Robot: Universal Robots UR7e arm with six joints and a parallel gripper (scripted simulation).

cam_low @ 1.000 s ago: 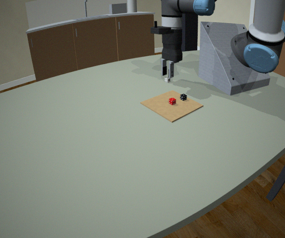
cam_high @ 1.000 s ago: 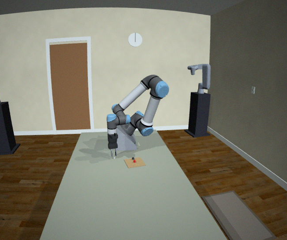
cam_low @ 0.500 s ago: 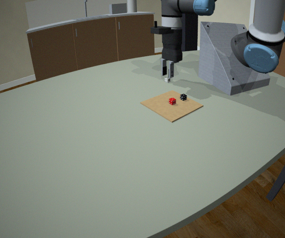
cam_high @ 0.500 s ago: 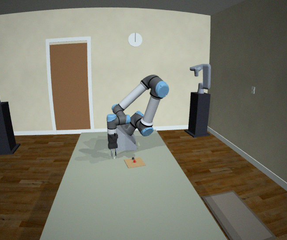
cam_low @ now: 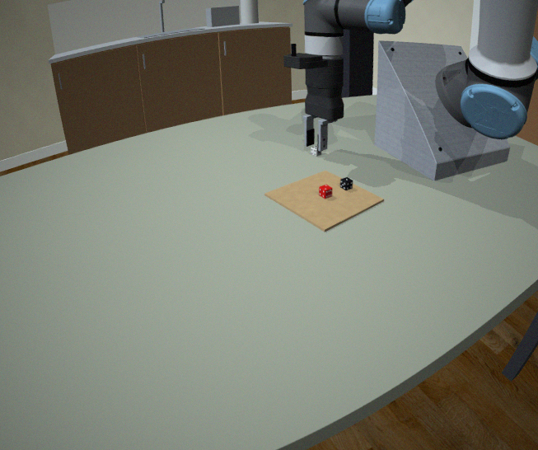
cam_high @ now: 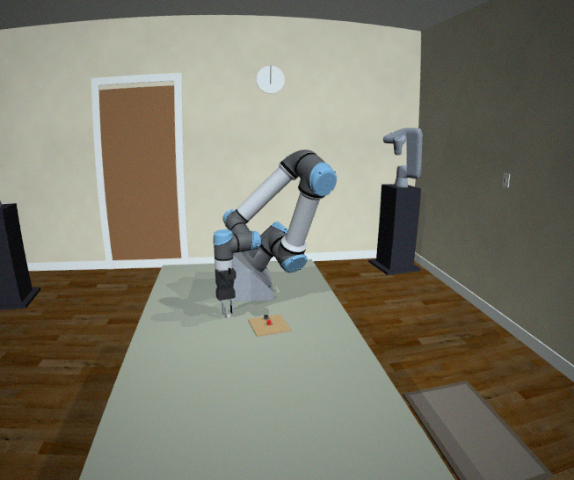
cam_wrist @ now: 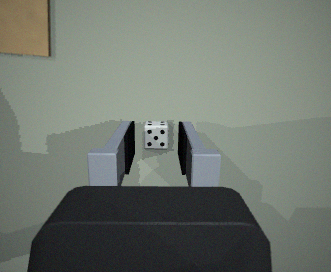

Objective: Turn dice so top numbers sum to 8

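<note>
My gripper (cam_high: pixel 227 314) (cam_low: pixel 315 147) (cam_wrist: pixel 156 137) points down and is open. A white die (cam_low: pixel 315 151) (cam_wrist: pixel 156 137) is low between its fingertips, with a gap on both sides in the wrist view. Its largest face there shows five pips. It is off the mat. The square tan mat (cam_high: pixel 276 329) (cam_low: pixel 325 217) (cam_wrist: pixel 14 30) lies flat on the table. A red die (cam_high: pixel 269 322) (cam_low: pixel 325 191) sits on it near the middle. A black die (cam_high: pixel 265 316) (cam_low: pixel 346 183) sits near its robot-side edge. The top numbers of red and black are too small to read.
The grey-green table (cam_high: pixel 245 403) (cam_low: pixel 162 290) carries the mat. The metal robot base (cam_high: pixel 248 284) (cam_low: pixel 404 111) stands close behind the mat and gripper. The mat's nearest corner shows at the upper left of the wrist view.
</note>
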